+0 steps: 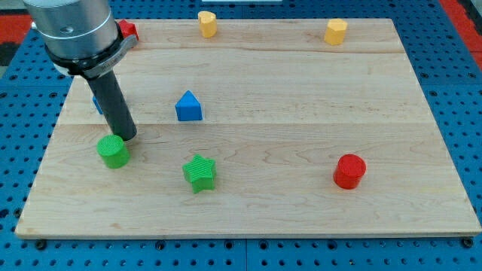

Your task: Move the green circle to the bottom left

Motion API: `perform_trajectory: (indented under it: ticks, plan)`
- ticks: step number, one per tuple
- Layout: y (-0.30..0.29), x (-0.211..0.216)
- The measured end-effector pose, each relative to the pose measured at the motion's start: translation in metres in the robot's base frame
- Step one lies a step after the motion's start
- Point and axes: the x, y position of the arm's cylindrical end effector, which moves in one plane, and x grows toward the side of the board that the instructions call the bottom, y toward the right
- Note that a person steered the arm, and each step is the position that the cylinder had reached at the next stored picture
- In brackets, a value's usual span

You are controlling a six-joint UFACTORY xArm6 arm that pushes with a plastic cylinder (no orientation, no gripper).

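The green circle (113,150) is a short green cylinder on the wooden board (286,90), at the view's left and a little below the middle. My tip (128,138) touches the board just above and to the right of it, right at its upper right edge. The dark rod rises from there up to the grey arm head at the view's top left. The rod carries nothing.
A green star (199,173) lies right of the circle. A blue triangle-topped block (188,106) sits above it. Another blue block (97,104) is mostly hidden behind the rod. A red block (129,31), two yellow blocks (207,23) (336,31) and a red cylinder (349,171) stand farther off.
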Motion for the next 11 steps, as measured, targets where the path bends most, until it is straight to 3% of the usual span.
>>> perform_trajectory:
  ticks: [2,3,5,6,7,8,9,10,11]
  plan:
    - [-0.029,-0.003]
    - [-0.034,0.019]
    - [0.010,-0.001]
    - [0.036,0.037]
    - [-0.009,0.034]
    - [-0.003,0.006]
    - [-0.042,0.048]
    - [-0.042,0.040]
    - [0.006,-0.002]
